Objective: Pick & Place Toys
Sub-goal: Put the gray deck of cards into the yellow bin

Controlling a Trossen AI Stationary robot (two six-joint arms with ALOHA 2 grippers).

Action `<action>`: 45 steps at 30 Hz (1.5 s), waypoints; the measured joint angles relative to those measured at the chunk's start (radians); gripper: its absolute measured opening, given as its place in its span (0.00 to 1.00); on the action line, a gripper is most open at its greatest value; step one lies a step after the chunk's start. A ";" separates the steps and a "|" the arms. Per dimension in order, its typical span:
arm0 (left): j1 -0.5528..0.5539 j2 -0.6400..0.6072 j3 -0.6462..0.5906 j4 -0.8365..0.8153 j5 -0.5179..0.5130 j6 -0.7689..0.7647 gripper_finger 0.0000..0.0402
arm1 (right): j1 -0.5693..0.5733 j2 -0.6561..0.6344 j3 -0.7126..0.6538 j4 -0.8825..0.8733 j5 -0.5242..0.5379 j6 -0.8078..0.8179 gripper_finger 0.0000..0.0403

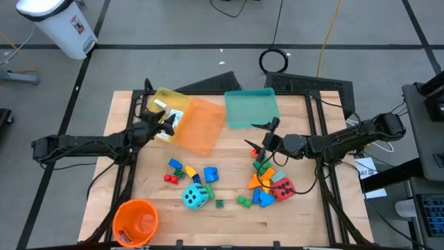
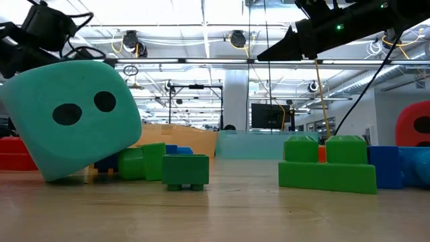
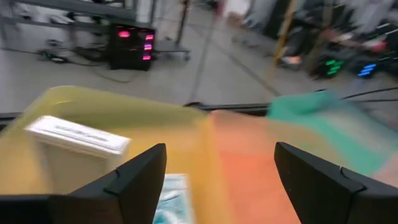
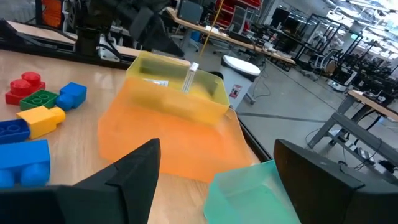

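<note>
Toys: white cards (image 1: pixel 173 115) lie in the yellow tray (image 1: pixel 166 103), bricks (image 1: pixel 189 172) and both dice still scattered on the table (image 1: pixel 298 215), so most sorting remains; left gripper (image 1: pixel 166 125) spread empty there, right gripper (image 1: pixel 267 142) spread empty.

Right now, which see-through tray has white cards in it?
The yellow tray, the one by the left end effector. White cards sit inside it; the orange tray and teal tray show none.

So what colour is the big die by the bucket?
Cyan with dark pips; the die shows best in the low view.
</note>
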 joint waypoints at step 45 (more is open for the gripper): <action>0.332 0.402 0.521 -0.687 0.102 0.009 0.02 | -0.002 0.000 0.001 0.013 0.001 -0.012 0.70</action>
